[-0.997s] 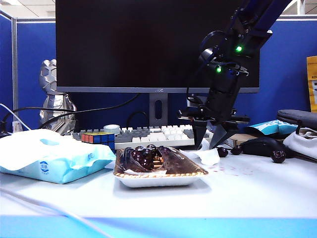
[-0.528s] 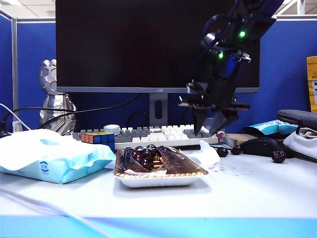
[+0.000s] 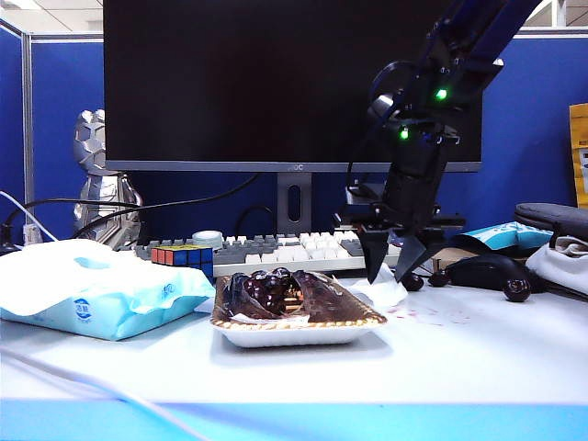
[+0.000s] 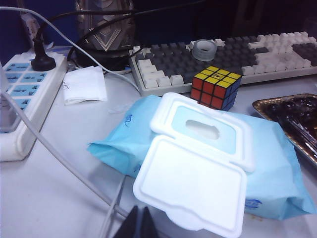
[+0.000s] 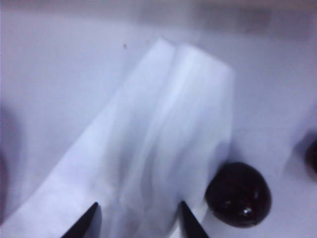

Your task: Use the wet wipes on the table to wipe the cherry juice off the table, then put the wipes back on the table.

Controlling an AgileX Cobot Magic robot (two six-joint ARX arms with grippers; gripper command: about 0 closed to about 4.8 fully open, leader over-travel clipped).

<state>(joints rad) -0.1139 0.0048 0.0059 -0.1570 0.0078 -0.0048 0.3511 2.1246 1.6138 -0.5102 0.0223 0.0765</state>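
Behind the cherry tray, right end effector hangs released over the wet wipe; straddle its raised fold, clear of the cherry; left end effector clenched near the wipes packet.

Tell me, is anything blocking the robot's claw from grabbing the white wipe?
Nothing visible. The open right gripper hangs right over the wet wipe, fingertips either side. A cherry sits beside the wipe's edge, outside the jaws. The left gripper waits by the blue packet.

Right wrist view is blurring badly up close; exterior view staying sharp, green LEDs glowing, monitor sitting dark.
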